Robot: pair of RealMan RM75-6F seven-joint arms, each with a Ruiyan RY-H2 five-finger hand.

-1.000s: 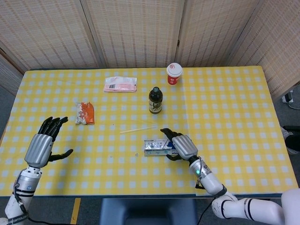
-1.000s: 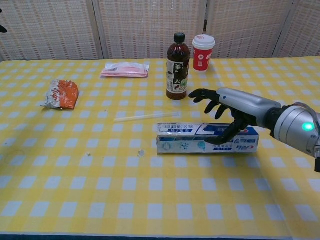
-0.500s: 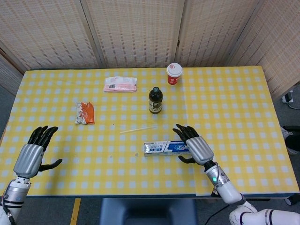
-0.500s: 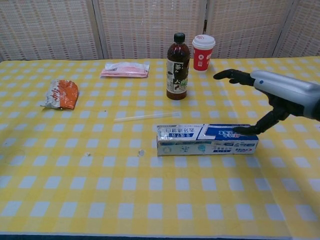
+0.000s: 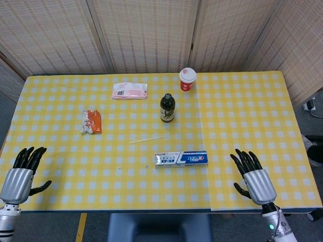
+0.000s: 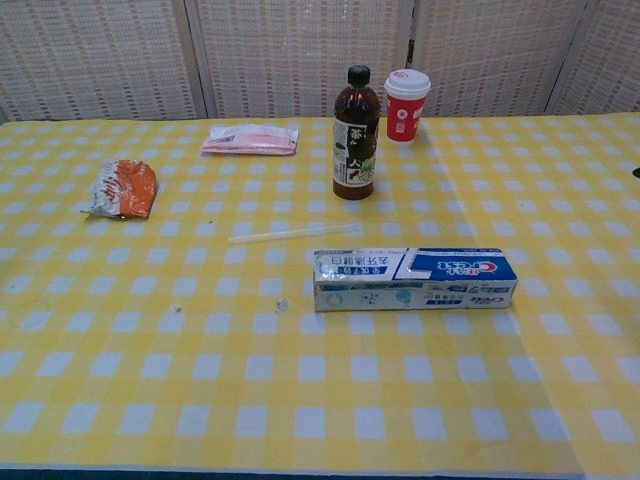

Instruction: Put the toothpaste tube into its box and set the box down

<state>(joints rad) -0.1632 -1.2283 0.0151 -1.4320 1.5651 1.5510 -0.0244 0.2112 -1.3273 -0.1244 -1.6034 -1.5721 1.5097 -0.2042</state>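
The blue and white toothpaste box [image 5: 181, 159] [image 6: 414, 279] lies flat on the yellow checked table, near its front middle, with nothing touching it. The tube itself is not visible. My right hand [image 5: 252, 177] hovers open at the front right edge of the table, well clear of the box, fingers spread. My left hand [image 5: 20, 174] is open at the front left corner, holding nothing. Neither hand shows in the chest view.
A dark drink bottle [image 6: 356, 135] and a red paper cup [image 6: 406, 104] stand behind the box. A thin straw [image 6: 293, 233] lies just left of the box. An orange snack pack [image 6: 124, 188] and a pink packet [image 6: 251, 139] lie at the far left.
My right hand has let go of the box and drawn back to the front right edge. My left hand has also pulled back toward the front left corner. The box stays put.
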